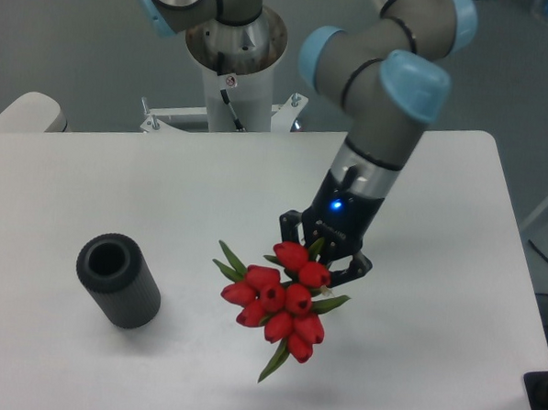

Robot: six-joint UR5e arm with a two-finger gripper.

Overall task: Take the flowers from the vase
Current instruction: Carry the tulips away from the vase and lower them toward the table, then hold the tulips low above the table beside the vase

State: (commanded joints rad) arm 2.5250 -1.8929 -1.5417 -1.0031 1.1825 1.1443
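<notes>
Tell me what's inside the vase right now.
The vase shows only a dark, hollow mouth; its bottom is hidden in shadow. The flowers are out, held by the gripper above the table.

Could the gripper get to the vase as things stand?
Probably not to grasp it: the gripper is shut on the flowers. The table between it and the vase is bare, so the path looks free.

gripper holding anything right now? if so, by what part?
Yes: the gripper holds the flowers, clear of the vase. The hold seems to be at the stem end behind the buds; the contact itself is hidden.
</notes>
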